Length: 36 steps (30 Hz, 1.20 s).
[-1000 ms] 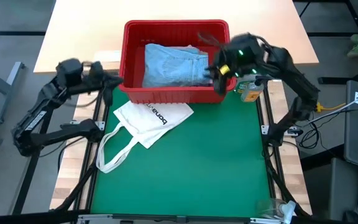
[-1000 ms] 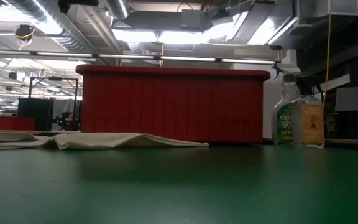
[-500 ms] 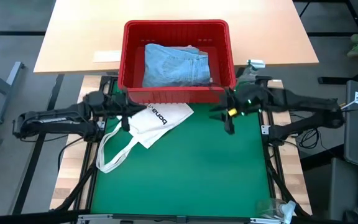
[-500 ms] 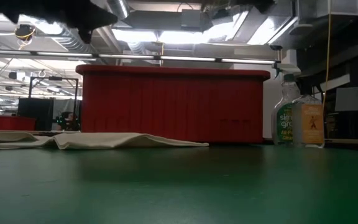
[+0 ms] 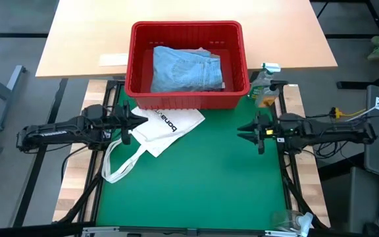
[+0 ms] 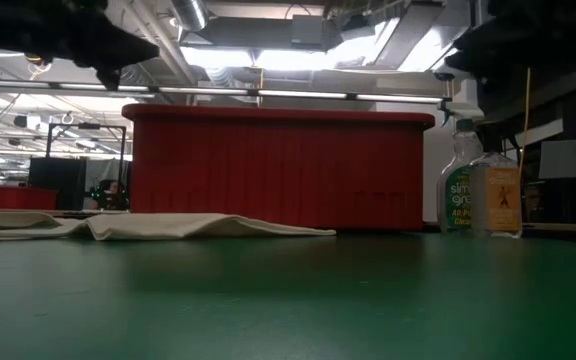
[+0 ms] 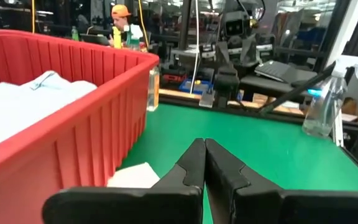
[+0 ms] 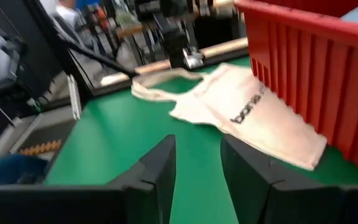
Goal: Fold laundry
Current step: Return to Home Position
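Note:
The laundry in view is a folded pair of light blue denim jeans [image 5: 186, 69], lying flat inside the red basket [image 5: 137, 66] at the table's far side. My left gripper [image 5: 142, 122] is shut and points level toward the table's right, in the air over the left edge of the white tote bag [image 5: 166, 128]. In its own wrist view its shut fingers [image 7: 201, 149] hold nothing. My right gripper [image 5: 243, 131] stands open, pointing level toward the table's left, above the green mat near the right edge. Nothing is in the gap between its fingers [image 8: 197, 149].
The tote bag [image 8: 253, 115] lies flat on the green mat [image 5: 196, 184] in front of the basket, its straps [image 5: 120, 164] trailing toward the near left. Spray bottles [image 5: 265, 89] stand right of the basket. The mat's middle and near part is bare.
Both arms have swung down and away from the basket toward the near side. My left gripper left the basket's left wall and now hovers over the tote's edge. My right gripper left the basket's right wall and drew back toward the right edge. Both now point level, facing each other.

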{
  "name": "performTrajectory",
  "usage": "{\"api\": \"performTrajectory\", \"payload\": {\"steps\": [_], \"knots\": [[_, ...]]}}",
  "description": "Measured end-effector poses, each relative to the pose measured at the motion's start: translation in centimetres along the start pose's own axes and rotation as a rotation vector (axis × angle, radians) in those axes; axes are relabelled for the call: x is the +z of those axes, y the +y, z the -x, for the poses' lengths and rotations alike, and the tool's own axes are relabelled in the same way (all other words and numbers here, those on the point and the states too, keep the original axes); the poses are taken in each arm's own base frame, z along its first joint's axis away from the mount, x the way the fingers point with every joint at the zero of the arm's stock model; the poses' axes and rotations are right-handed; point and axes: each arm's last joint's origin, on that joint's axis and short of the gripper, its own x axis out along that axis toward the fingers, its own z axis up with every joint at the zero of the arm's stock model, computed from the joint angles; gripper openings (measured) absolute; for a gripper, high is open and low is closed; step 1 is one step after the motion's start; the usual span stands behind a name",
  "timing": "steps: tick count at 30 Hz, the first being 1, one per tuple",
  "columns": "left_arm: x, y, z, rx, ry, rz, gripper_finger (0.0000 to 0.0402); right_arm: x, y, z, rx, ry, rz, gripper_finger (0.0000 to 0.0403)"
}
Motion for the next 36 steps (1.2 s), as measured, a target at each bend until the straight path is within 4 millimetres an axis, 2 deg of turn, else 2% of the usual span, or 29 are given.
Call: {"api": "performTrajectory", "payload": {"steps": [6, 11, 15, 17, 22, 36], "knots": [[-0.2, -0.1, 1.8, -0.001, 0.0, -0.002, 0.0, -1.8, -0.5, 1.8, 0.03, -0.09, -0.018, 0.0127], [-0.8, 0.0, 2.2, -0.003, -0.021, -0.006, 0.0, -2.8, -0.8, 3.1, 0.04, -0.132, 0.014, 0.0127], [-2.9, 0.2, 1.7, -0.001, 0.006, 0.007, 0.0, -4.1, -1.2, 3.5, 0.031, -0.102, 0.029, 0.0127], [-3.8, 0.3, 1.5, 0.002, 0.03, 0.032, 0.0, -4.5, -1.3, 3.7, 0.023, -0.064, -0.016, 0.0127], [-5.4, 0.5, 1.2, 0.001, 0.081, 0.081, 0.0, -5.5, -1.6, 3.7, -0.004, 0.032, -0.043, 0.0127], [-5.7, 0.5, 1.2, 0.009, 0.085, 0.078, 0.0, -6.9, -1.9, 3.9, -0.046, 0.174, -0.041, 0.0127]]}}
